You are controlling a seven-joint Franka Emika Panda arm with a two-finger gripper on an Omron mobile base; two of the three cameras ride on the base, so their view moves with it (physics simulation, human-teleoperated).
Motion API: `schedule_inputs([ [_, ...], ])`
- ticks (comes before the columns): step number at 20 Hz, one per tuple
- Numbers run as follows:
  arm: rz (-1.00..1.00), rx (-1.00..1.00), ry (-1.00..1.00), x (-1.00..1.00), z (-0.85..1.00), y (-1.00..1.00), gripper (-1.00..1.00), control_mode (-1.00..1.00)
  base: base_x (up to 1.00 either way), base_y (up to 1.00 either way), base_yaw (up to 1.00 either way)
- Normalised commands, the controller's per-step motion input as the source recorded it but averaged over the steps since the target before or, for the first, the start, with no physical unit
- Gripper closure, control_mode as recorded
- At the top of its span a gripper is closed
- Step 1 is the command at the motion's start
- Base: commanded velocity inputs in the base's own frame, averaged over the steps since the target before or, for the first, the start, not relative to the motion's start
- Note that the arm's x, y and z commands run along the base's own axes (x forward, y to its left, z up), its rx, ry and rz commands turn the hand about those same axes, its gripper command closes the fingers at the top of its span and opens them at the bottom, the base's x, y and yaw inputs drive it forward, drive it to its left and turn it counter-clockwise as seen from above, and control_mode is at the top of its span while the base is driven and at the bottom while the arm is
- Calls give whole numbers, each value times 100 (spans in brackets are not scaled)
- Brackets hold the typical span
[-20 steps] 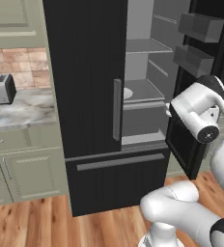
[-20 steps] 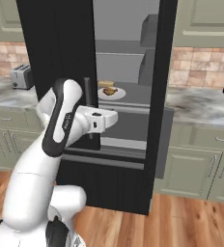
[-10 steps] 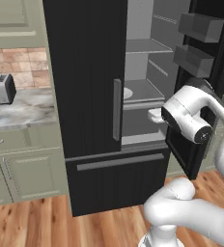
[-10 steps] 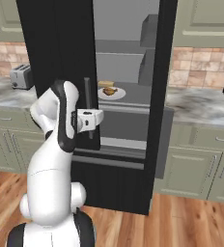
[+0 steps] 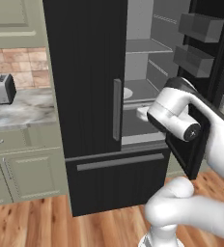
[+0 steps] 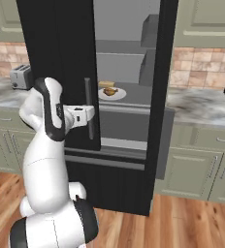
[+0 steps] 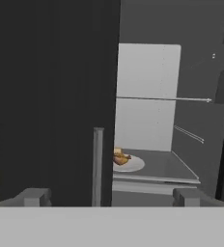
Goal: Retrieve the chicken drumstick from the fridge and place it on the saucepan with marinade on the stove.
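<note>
Drumstick (image 6: 109,91) lay on plate (image 6: 119,95) on middle fridge (image 6: 71,58) shelf, tan block just behind it. Right door stood open, left door shut. Your gripper (image 7: 109,197) hung spread and empty near left door handle (image 5: 117,110), well short of plate. Judged: door opened; you had reach, grasp, carry to stove and placing left.

The fridge (image 6: 75,58) stands between two stretches of tabletop (image 6: 197,104), its right door swung open and its left door shut. On a middle shelf inside sits a plate (image 6: 112,93) carrying the chicken drumstick (image 6: 109,91), with another piece just behind it. A toaster (image 5: 1,89) rests on the tabletop to the fridge's left. The tool (image 6: 91,114) hangs before the shut door's handle (image 6: 88,107), outside the compartment.
</note>
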Motion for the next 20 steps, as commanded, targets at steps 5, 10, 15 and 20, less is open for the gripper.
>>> schedule_inputs([
  [5, -5, 0, 0, 38, 0, 31, -100, -100, 0, 0, 0],
  [10, -2, 0, 0, 43, 0, 33, -100, -100, 0, 0, 0],
  [15, 0, 0, 0, 49, 0, 19, -100, -100, 0, 0, 0],
  [20, 0, 0, 0, 40, 0, 10, -100, -100, 0, 0, 0],
])
